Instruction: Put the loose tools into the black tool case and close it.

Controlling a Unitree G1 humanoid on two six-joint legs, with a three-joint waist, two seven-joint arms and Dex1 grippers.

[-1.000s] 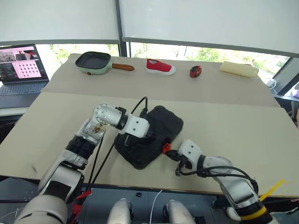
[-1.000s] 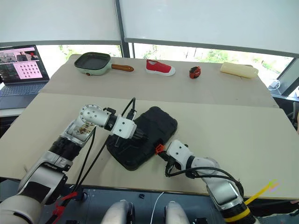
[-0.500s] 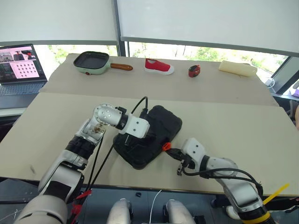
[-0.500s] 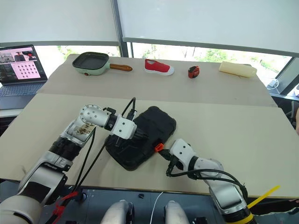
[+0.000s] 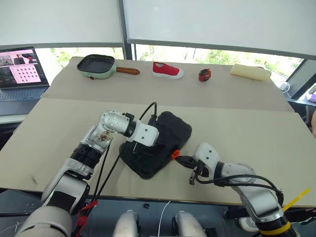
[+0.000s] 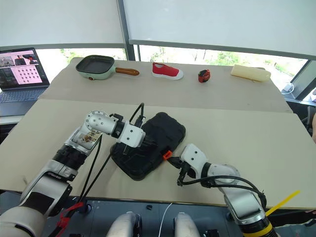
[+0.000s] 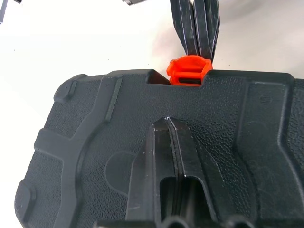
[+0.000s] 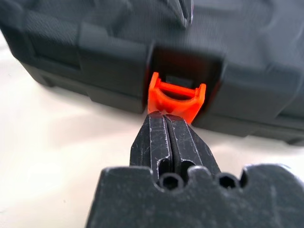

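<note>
Head views. A wide beige surface [image 5: 247,128] fills the middle of the frame, its far half set slightly higher behind a seam. Along the top run white roller blinds [image 5: 212,22] over windows with greenery behind. A laptop [image 5: 22,74] stands open at the upper left edge. On the far part of the surface, from left to right, lie a green-rimmed pan [image 5: 97,66] with a brown handle, a red shoe [image 5: 167,70], a red-black tape measure [image 5: 205,75] and a pale roll [image 5: 251,72]. The black tool case [image 5: 157,143] lies shut at centre, set diagonally near the front edge, its lid ribbed and its orange latch [image 5: 175,154] on the lower right side. The left end effector [image 5: 146,150] rests on the lid with fingers together. The right end effector [image 5: 178,159] points at the latch from the lower right, fingers together.

Left wrist view. The left fingers [image 7: 168,161], pressed together, lie on the grained black lid. Beyond the far rim sits the latch, with the tips of the right fingers [image 7: 197,23] at it, together.

Right wrist view. The closed right fingertips touch the lower edge of the latch, which sits in a notch in the case's side wall. Pale surface shows beneath.
</note>
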